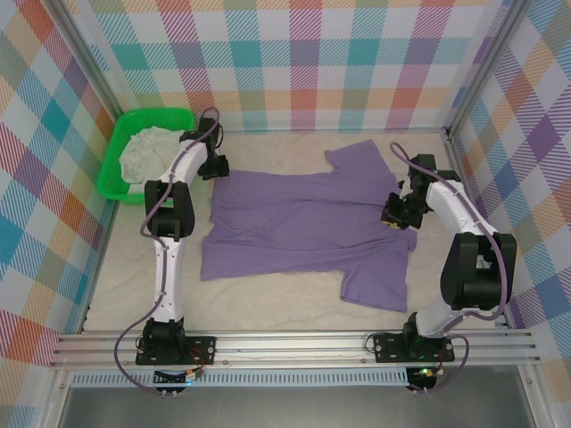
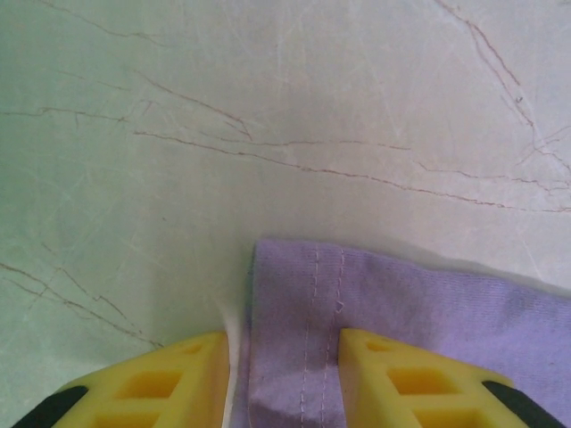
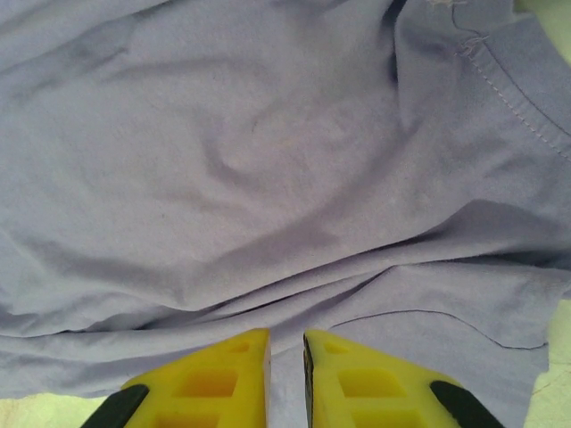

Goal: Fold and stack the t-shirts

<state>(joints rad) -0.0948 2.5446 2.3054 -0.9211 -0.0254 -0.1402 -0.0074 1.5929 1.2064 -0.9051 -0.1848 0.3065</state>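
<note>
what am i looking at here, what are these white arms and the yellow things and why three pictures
Two robot arms are bolted at the near edge of the table. The wide picture comes from a camera above and behind them; the other two come from a camera on each wrist, so the yellow wedges are that arm's own fingers. A lavender t-shirt lies spread on the table, and an off-white t-shirt sits in a green basket at the far left. The left fingers stand apart astride the shirt's hemmed corner. The right fingers are pinched on a fold of it.
</note>
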